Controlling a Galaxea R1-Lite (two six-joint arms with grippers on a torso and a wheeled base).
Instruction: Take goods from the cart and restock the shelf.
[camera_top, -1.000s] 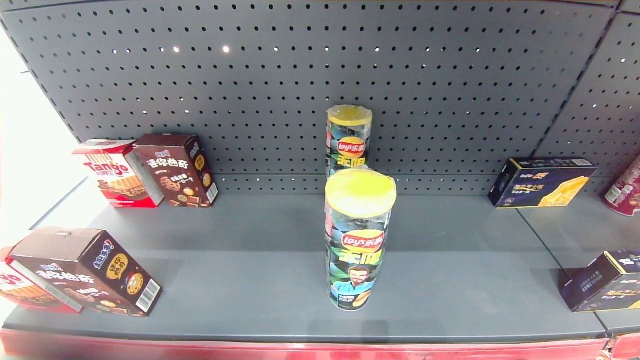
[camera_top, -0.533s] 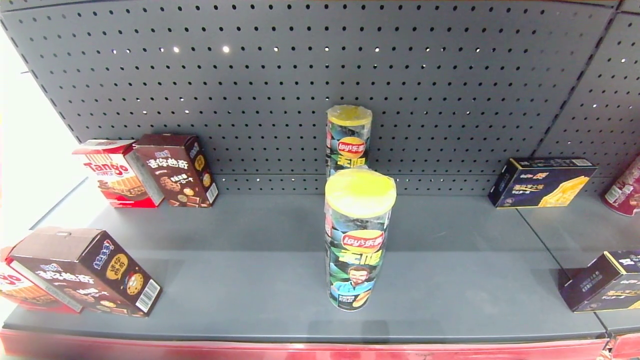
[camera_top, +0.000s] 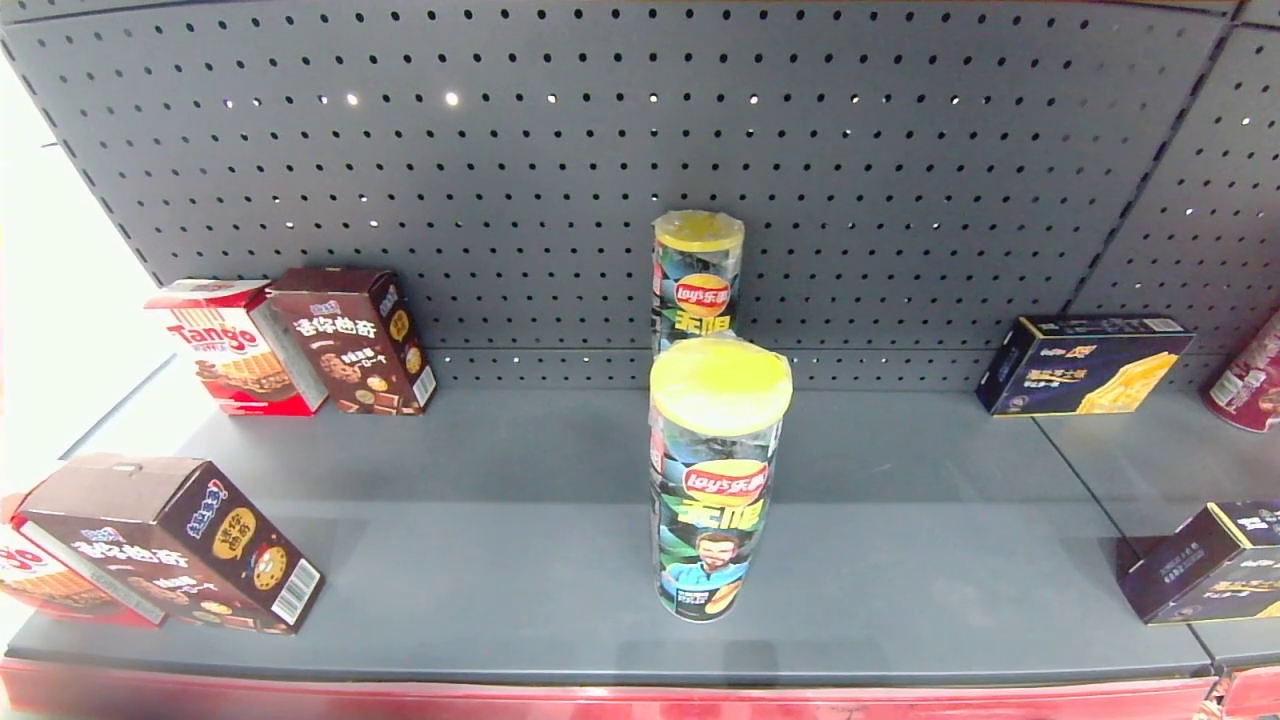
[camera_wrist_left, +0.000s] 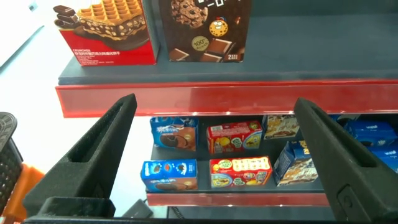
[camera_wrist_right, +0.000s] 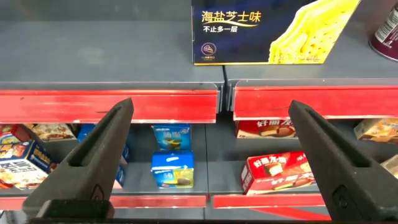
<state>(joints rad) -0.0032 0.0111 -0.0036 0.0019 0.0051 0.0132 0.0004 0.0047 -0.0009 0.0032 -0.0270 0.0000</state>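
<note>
Canister (camera_top: 715, 480) in front partly hides rear canister (camera_top: 698, 265); left end effector (camera_wrist_left: 214, 102), right end effector (camera_wrist_right: 211, 104) spread apart.

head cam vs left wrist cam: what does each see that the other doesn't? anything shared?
Head: front chip can and rear chip can upright mid-shelf, pegboard back, dark blue boxes at right.
Left wrist: the open left claw, small snack boxes lower down.
Both: red waffle box and brown cookie box at front left, red shelf edge.
</note>
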